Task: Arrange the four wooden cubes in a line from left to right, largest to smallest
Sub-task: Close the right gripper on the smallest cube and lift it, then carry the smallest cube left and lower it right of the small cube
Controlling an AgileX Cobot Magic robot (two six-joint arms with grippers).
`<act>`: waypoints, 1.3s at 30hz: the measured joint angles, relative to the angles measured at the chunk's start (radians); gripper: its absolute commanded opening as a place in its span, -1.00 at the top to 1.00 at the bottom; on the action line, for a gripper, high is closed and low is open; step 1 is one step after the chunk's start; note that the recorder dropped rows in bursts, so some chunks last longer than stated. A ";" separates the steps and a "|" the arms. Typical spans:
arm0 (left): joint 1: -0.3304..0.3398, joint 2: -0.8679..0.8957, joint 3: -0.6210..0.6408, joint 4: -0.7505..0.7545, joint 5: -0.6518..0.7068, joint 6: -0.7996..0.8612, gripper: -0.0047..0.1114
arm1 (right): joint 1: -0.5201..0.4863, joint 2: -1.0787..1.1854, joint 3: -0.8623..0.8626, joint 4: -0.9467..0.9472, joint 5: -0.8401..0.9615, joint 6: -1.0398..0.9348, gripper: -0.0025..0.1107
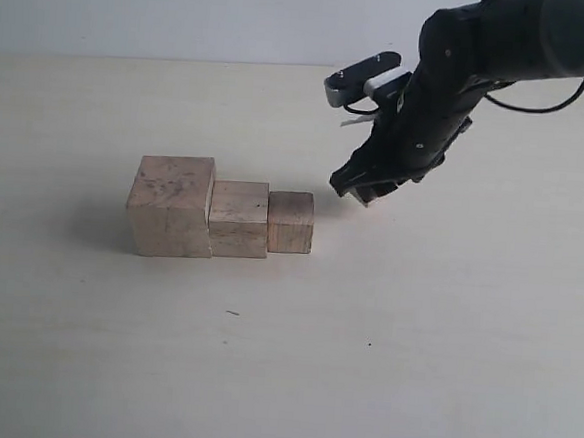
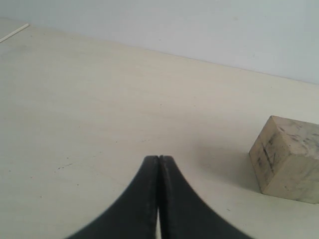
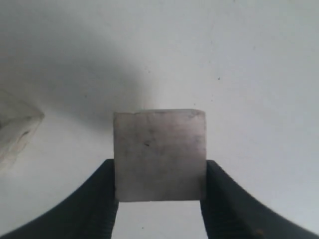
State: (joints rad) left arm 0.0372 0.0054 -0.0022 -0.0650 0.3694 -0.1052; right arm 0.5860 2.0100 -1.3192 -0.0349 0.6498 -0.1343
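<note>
Plainly, three of the cubes stand in a row on the worktop [image 1: 412, 368] in the exterior view. The big cube [image 1: 171, 206] is at the left end. The second cube [image 1: 239, 218] touches its right face, and the third cube [image 1: 291, 222] touches the second one's right face. Their front faces run roughly along one line, and the sizes step down from left to right.

The right tool [image 1: 366, 192] hangs at the end of its dark arm just to the right of the third cube and a little behind it, apart from it, with its shadow on the worktop below. From this view the tool's tip hides what it carries. The right wrist view settles it: the small cube [image 3: 159, 154] sits squarely between the two dark fingers [image 3: 99, 199], with both pads pressed against its sides, so the right tool is gripping the small cube. Whether that cube rests on the worktop or hangs just above it cannot be told. A pale, blurred shape [image 3: 12, 129] at the edge of that view looks like another cube's corner.

The left tool [image 2: 158, 164] is out of the exterior view. In the left wrist view its fingers meet with no gap and hold nothing. It sits well above bare worktop, with the big cube [image 2: 289, 159] off to one side, well apart from it.
</note>
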 measured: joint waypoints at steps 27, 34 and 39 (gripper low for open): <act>0.000 0.000 0.000 0.000 0.000 0.000 0.92 | 0.000 -0.075 0.000 0.240 0.172 -1.169 0.96; 0.000 0.000 0.000 0.000 0.000 0.000 0.92 | 0.000 0.008 0.000 0.305 0.121 -1.185 0.96; 0.000 0.000 0.000 0.000 0.000 0.000 0.92 | 0.000 0.034 0.000 0.327 0.093 -1.185 0.96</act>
State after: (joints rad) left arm 0.0372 0.0054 -0.0022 -0.0650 0.3694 -0.1052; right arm 0.5860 2.0443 -1.3192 0.2916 0.7431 -1.3191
